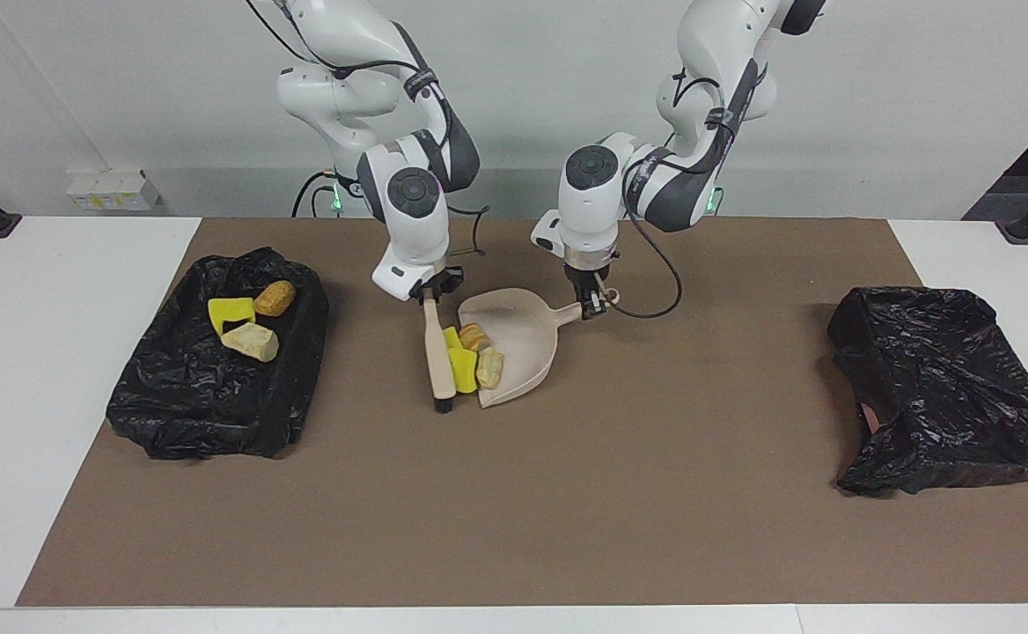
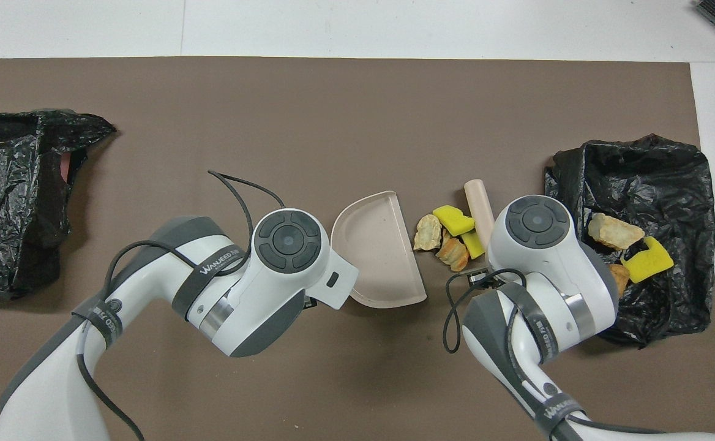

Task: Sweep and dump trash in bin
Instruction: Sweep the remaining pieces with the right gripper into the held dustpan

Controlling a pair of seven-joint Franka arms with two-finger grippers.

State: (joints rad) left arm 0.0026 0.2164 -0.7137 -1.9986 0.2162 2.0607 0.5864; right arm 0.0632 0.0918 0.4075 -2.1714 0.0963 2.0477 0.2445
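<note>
Brown mat point(image 1: 514, 511) on white table point(image 1: 56, 370)

In the overhead view, 4 trash scraps point(image 2: 446, 234) lie between the dustpan's point(image 2: 379, 254) open edge and the brush handle point(image 2: 479, 205), with 3 more pieces in the black bag point(image 2: 670, 184).

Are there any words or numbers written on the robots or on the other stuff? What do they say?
"WANJEED" then blurred letters: on the dark strap around the left arm, overhead view.
"WANJEED": on the strap around the right arm, low in the overhead view.
Other straps on both arms carry small print too blurred to read.
White box by the wall: marks too small to read.
No writing shows on the dustpan, the brush or the black bags.
</note>
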